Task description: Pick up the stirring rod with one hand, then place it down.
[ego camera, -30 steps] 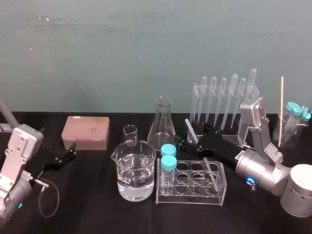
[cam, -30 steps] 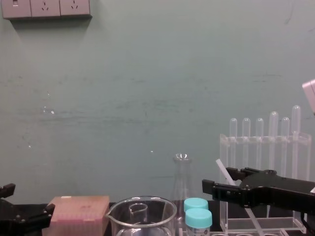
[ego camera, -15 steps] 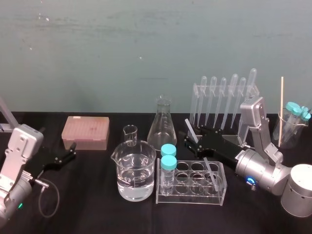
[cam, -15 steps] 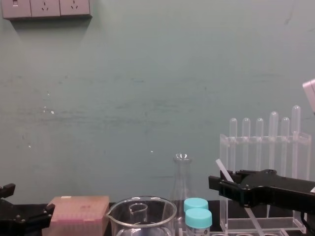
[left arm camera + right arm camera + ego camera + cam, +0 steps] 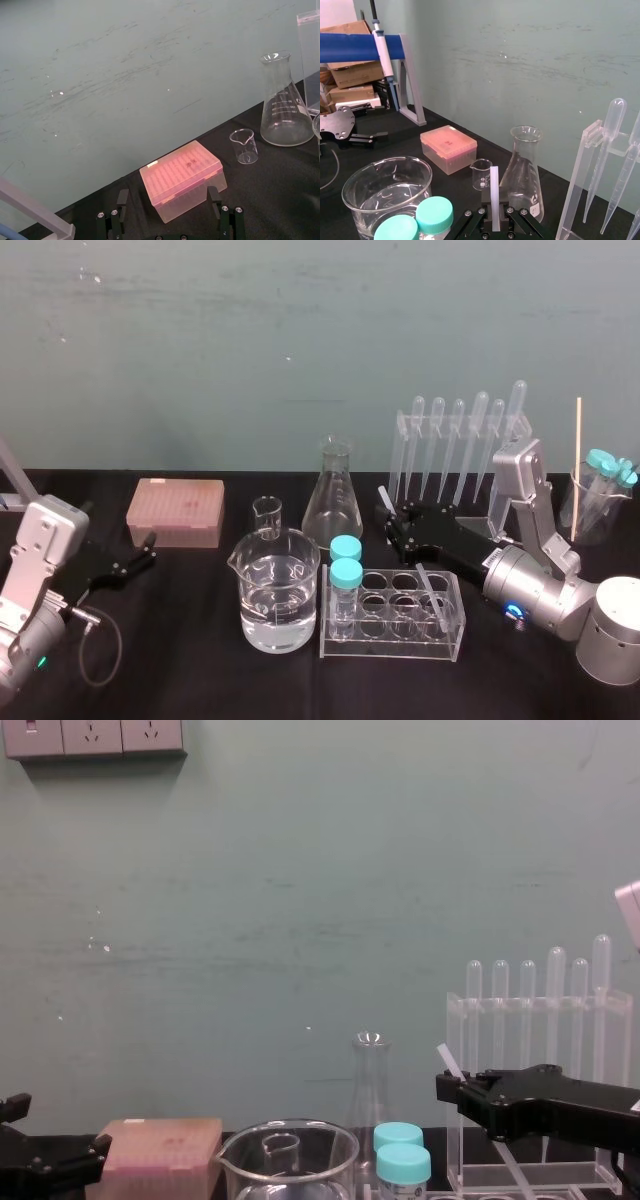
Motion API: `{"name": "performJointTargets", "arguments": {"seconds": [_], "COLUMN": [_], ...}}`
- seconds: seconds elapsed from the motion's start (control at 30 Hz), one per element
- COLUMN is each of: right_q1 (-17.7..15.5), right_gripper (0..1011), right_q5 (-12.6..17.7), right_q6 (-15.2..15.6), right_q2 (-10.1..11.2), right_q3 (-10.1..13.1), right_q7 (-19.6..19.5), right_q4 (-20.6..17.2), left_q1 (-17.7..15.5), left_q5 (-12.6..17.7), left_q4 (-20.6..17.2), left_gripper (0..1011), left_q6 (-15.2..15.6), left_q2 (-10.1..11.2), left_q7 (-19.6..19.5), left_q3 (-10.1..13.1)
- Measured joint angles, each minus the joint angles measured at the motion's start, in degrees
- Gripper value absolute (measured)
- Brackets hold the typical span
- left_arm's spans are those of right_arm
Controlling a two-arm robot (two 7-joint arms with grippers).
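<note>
Currently, item 1: right claw, pinching the stirring rod near its upper end; a short stub stands above the fingers and the longer remainder slants down behind the claw toward the clear tube rack. Item 2: left claw, spread and idle, well apart from the right claw, beyond the water beaker and near the pink tip box. Neighbours of the right claw: conical flask just beside its tips, 2 teal-capped vials just below and beside them, pipette stand behind. Hazards, as judged: the rod is thin and smooth and is held far from its middle, so it may pivot or slide in the pinch. Its low end may catch a rack rim and drag the rack across the desk. A sideways swing may strike the flask or vials. View notes: the right wrist view gives the pinch itself, with the rod upright and centred between the jaws. The head view gives the rod's lower run at the rack, though whether it sits inside a well cannot be told. The chest view gives the claw's height, low over the desk.
</note>
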Motion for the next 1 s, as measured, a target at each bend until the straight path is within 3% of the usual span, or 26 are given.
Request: {"name": "performJointTargets", "arguments": {"seconds": [0.27, 0.37, 0.83, 1.0], "right_q1": [0.0, -0.2, 0.8, 0.8], "right_gripper": [70, 70, 70, 70], "right_q5": [-0.1, -0.1, 2.5, 5.8], "right_q6": [-0.1, -1.5, -14.0, -21.5], "right_q2": [0.0, -0.2, -3.4, -4.4], "right_q3": [0.1, 0.9, 7.0, 8.8], "right_q7": [0.0, 0.2, 3.2, 9.1], "right_q4": [0.0, -0.7, -3.4, -1.3], "left_q1": [0.0, 0.0, 0.0, 0.0], "left_q5": [0.0, 0.0, 0.0, 0.0], "left_q4": [0.0, 0.0, 0.0, 0.0], "left_gripper": [1000, 1000, 1000, 1000], "left_q6": [0.0, 0.0, 0.0, 0.0], "left_q2": [0.0, 0.0, 0.0, 0.0], "left_q7": [0.0, 0.0, 0.0, 0.0], "left_q3": [0.0, 0.0, 0.0, 0.0]}}
